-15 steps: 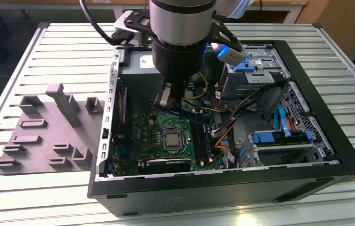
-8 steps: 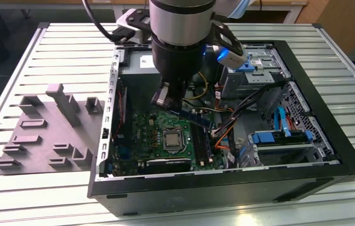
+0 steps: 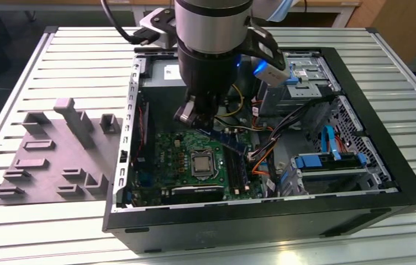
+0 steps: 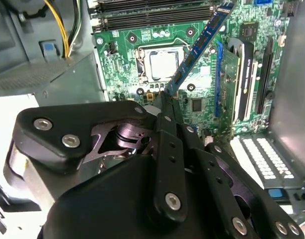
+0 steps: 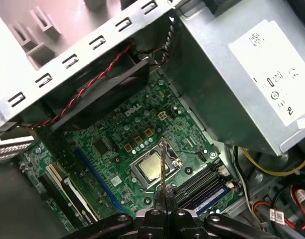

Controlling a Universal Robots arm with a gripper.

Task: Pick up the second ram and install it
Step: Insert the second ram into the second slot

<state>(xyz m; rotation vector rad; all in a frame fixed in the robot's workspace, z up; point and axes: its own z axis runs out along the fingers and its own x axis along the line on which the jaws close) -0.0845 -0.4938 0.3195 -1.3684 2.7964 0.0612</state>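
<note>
Second wrist view: tool (image 4: 167, 101) closed on the second ram (image 4: 198, 49); stick tilted over the motherboard (image 4: 117, 64).

The pincer (image 4: 168, 99) grips the second ram (image 4: 200, 46) by one end — slanted above the motherboard (image 4: 122, 64), beside the silver processor (image 4: 164, 62).

The arm (image 3: 211, 27) is a silver cylinder above black casing with a blue light; the black hand (image 4: 166, 98) shows silver screws.
</note>
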